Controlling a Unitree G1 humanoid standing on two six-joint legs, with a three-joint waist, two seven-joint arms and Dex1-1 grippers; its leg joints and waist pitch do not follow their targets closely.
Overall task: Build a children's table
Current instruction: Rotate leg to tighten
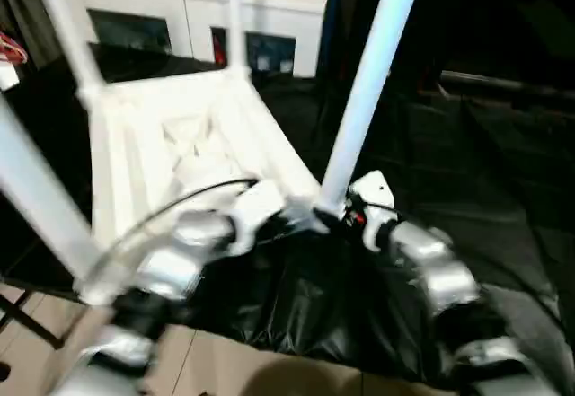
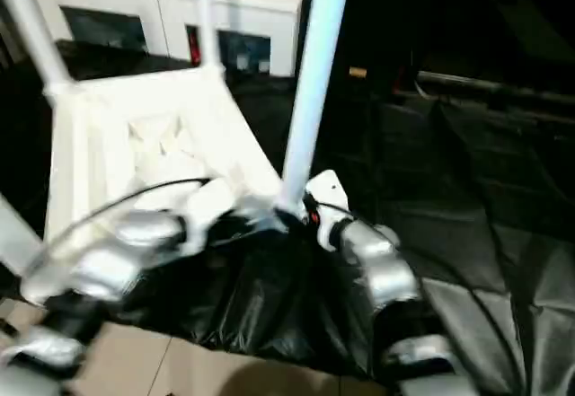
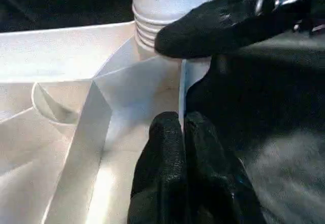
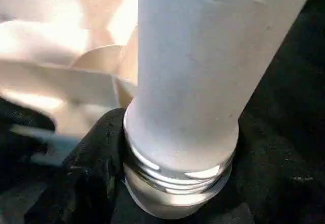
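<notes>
Upside down on black sheeting [image 1: 296, 297] lies the tabletop [image 1: 162, 145], ribbed underside up, with legs rising from its corner sockets. Nearest corner: a leg [image 1: 364, 100], threaded base still showing ridges above the socket [image 4: 177, 183], so probably not yet fully seated. Left tool [image 3: 180, 148] clenched on the thin rim wall of the tabletop, pinning that corner. Right tool [image 1: 346, 209] at the foot of the leg, one finger [image 3: 223, 28] lying against the threaded collar; whether actually grasping the leg or merely touching, cannot tell. To do this step well: keep the rim pinned, keep the leg square to the socket so the threads do not cross, turn in short strokes and regrip low near the collar. Smooth white plastic throughout, slightly glossy; tapered round tube, thin flat ribs meeting at curved gussets; sheeting crinkled and shiny. White cabinet [image 1: 269, 19] well behind.
</notes>
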